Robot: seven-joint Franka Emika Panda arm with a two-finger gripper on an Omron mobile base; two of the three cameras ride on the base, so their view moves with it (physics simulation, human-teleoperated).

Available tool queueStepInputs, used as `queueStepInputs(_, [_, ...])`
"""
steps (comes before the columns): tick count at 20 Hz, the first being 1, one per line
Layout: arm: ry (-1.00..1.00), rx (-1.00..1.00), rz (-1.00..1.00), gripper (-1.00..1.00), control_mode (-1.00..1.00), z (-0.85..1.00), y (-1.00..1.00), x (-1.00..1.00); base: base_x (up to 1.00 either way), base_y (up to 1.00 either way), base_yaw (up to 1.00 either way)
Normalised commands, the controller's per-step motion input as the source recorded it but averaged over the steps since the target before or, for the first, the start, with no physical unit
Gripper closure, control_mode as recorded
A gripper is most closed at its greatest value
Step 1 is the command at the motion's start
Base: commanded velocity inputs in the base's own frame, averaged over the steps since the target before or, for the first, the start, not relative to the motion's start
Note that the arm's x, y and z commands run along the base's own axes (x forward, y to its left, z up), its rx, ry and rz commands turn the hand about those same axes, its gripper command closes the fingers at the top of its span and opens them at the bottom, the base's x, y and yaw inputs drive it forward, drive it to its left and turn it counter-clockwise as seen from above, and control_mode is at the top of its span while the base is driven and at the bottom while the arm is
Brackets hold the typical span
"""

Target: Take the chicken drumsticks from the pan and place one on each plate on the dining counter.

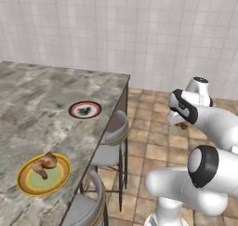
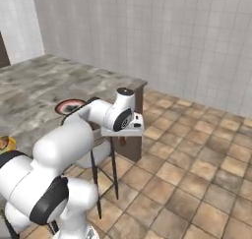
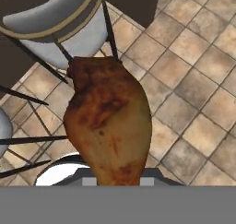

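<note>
- Gripper is pinched on a drumstick, hanging over the floor off the counter's end, beside a stool.
- Other drumstick lies on the yellow plate near the counter's edge.
- Red plate near the same edge likely awaits the held one.

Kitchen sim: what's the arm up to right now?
Mid-delivery. One drumstick already lies on the yellow-rimmed plate on the dining counter. The pincer is shut on the second drumstick, carrying it over the tiled floor beside the stools, off the counter's edge. The red-rimmed plate has no drumstick on it yet.
</note>
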Motion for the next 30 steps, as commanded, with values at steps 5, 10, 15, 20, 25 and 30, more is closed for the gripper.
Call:
queueStepInputs(5, [0.0,0.0,0.0,1.0,1.0,0.0,0.0,0.0,0.84,-0.35,0.04])
queueStepInputs(10, [0.0,0.0,0.0,1.0,1.0,0.0,0.0,0.0,0.76,-0.31,0.29])
queueStepInputs(15, [0.0,0.0,0.0,1.0,1.0,0.0,0.0,0.0,0.61,-0.16,0.64])
queueStepInputs(20, [0.0,0.0,0.0,1.0,1.0,0.0,0.0,0.0,0.52,-0.05,0.84])
queueStepInputs(25, [0.0,0.0,0.0,1.0,1.0,0.0,0.0,0.0,0.73,-0.07,0.55])
queueStepInputs(30, [0.0,0.0,0.0,1.0,1.0,0.0,0.0,0.0,0.72,-0.03,0.6])
